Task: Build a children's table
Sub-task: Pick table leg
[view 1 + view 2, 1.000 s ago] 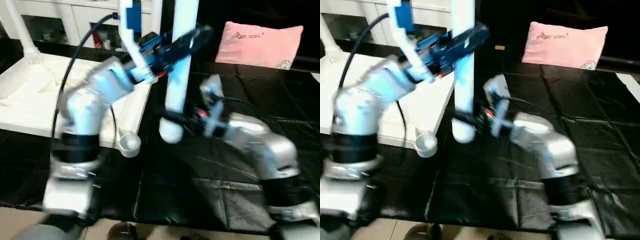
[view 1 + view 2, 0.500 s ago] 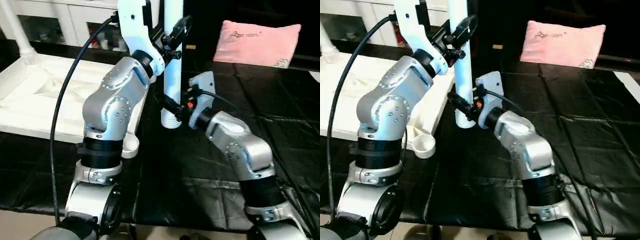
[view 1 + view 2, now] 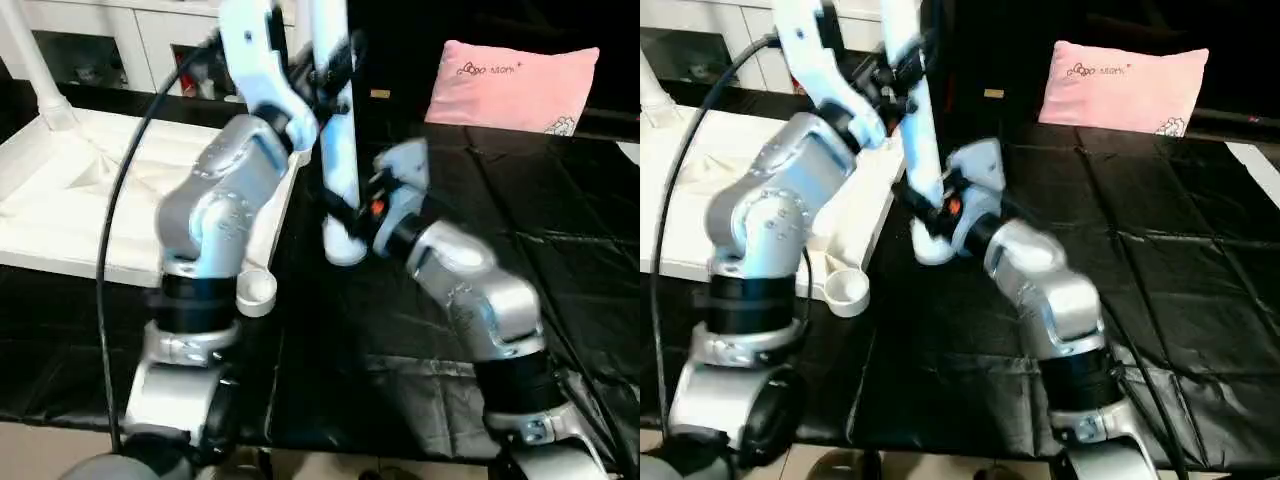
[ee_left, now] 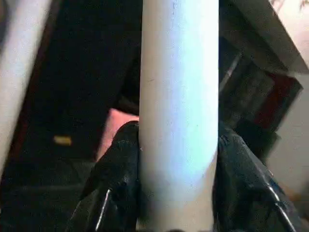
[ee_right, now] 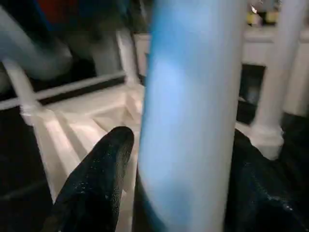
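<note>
Pink pillow (image 3: 1125, 84) has small dark print, too blurry to read.

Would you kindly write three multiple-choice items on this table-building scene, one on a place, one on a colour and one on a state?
1. Where does the empty round corner socket sit?
A. at the tabletop corner nearest the robot
B. on the pillow
C. on the cabinet

2. What colour is the pillow?
A. green
B. pink
C. yellow

3. How is the loose leg held?
A. lying flat on the black cloth
B. roughly upright, with the left gripper shut on it
C. plugged into a socket

Key: 1 A, the socket juts from the near corner of the tabletop. 2 B, it is plainly pink. 3 B, black fingers flank the tube.
</note>
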Robot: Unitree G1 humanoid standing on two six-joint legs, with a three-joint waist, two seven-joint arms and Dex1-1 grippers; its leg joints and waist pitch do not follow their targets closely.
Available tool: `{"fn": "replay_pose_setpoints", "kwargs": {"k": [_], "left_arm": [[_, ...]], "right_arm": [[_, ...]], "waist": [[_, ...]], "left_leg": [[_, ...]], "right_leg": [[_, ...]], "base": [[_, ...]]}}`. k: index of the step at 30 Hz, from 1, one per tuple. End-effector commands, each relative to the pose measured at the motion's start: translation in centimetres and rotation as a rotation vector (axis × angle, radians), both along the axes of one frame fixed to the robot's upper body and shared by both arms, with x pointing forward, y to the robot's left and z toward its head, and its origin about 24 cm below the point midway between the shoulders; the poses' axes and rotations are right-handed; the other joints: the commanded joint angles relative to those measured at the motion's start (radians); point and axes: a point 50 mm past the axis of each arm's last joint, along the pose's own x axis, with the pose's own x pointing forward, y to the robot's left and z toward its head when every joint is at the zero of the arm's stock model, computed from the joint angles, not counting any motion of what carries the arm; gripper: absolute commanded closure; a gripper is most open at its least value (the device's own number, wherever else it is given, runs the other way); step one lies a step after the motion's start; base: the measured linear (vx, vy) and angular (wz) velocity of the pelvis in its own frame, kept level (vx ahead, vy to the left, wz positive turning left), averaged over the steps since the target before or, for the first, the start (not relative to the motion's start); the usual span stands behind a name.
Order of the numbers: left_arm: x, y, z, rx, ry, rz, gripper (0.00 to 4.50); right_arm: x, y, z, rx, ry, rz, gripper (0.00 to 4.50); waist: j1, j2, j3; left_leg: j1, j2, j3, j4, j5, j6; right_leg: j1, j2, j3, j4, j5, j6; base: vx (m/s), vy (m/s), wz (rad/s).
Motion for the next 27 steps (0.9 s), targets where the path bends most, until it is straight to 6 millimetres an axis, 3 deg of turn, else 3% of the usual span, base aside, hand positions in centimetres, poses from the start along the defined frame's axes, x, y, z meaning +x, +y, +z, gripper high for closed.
{"fn": "replay_pose_setpoints", "kwargs": {"k": [1,3,8,10,12,15,20,27], "left_arm": [[-0.1,0.4,1.0,0.007,-0.031,-0.08,2.78],[-0.1,0.9,1.3,0.023,-0.04,-0.145,2.78],[-0.5,1.5,2.1,0.026,-0.045,-0.301,2.78],[-0.9,1.6,2.7,0.005,-0.052,-0.398,2.78],[-1.1,1.6,3.0,-0.012,-0.051,-0.457,2.78],[-1.7,1.4,3.5,-0.025,-0.066,-0.549,2.78],[-2.7,0.4,4.0,-0.062,-0.066,-0.709,2.78],[-3.4,-0.3,4.1,-0.08,-0.061,-0.795,2.78]], "right_arm": [[-0.2,-1.0,0.6,0.008,-0.002,0.062,1.42],[-0.3,-1.7,0.4,0.005,0.032,0.12,1.11],[-0.7,-2.8,0.6,0.02,0.088,0.238,0.84],[-0.8,-3.3,0.7,0.013,0.101,0.292,0.59],[-0.9,-3.6,0.9,0.009,0.11,0.32,0.58],[-1.0,-3.8,1.0,0.014,0.138,0.391,0.16],[-1.3,-4.0,0.9,-0.002,0.164,0.512,0.03],[-2.0,-3.8,1.3,0.019,0.143,0.668,0.03]], "waist": [[0.0,0.01,-0.098],[0.001,0.007,-0.098],[0.006,0.006,-0.099],[0.015,0.008,-0.101],[0.016,0.008,-0.1],[0.017,0.009,-0.099],[0.02,0.002,-0.099],[0.024,-0.001,-0.099]], "left_leg": [[0.05,0.049,-0.039,-0.087,-0.331,-0.094],[0.048,0.049,-0.037,-0.088,-0.316,-0.092],[0.047,0.05,-0.034,-0.084,-0.287,-0.08],[0.048,0.05,-0.032,-0.081,-0.266,-0.077],[0.047,0.051,-0.032,-0.081,-0.265,-0.077],[0.048,0.051,-0.032,-0.08,-0.275,-0.08],[0.047,0.052,-0.032,-0.08,-0.278,-0.08],[0.045,0.055,-0.033,-0.078,-0.264,-0.067]], "right_leg": [[0.026,-0.053,0.033,-0.081,-0.281,-0.143],[0.029,-0.053,0.033,-0.079,-0.26,-0.151],[0.031,-0.058,0.034,-0.075,-0.243,-0.185],[0.032,-0.059,0.033,-0.071,-0.228,-0.204],[0.032,-0.06,0.033,-0.07,-0.228,-0.208],[0.033,-0.061,0.033,-0.071,-0.245,-0.216],[0.035,-0.063,0.033,-0.071,-0.261,-0.22],[0.037,-0.065,0.033,-0.073,-0.282,-0.219]], "base": [[0.0,0.0,0.0],[0.0,0.0,0.0],[0.0,0.0,0.0],[0.0,0.0,0.0],[0.0,0.0,0.0],[0.0,0.0,0.0],[0.0,0.0,0.0],[0.0,0.0,0.0]]}}
